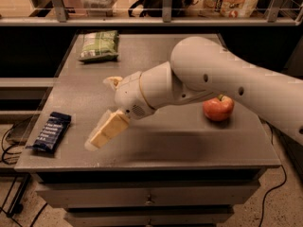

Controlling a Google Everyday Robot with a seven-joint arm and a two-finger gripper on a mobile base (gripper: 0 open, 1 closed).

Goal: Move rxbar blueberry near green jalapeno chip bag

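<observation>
The rxbar blueberry [49, 131], a dark navy bar with white text, lies flat at the table's front left corner. The green jalapeno chip bag [98, 45] lies at the back left of the table. My gripper [102, 115] hangs over the left middle of the table, to the right of the bar and a little above the surface. It is open and holds nothing. One beige finger [106, 130] points down and left toward the bar, about a hand's width from it.
A red apple [218, 109] sits on the right side of the grey table [156, 145], behind my arm. Drawers run under the front edge. A railing and shelf with bags stand behind the table. Cables lie on the floor at left.
</observation>
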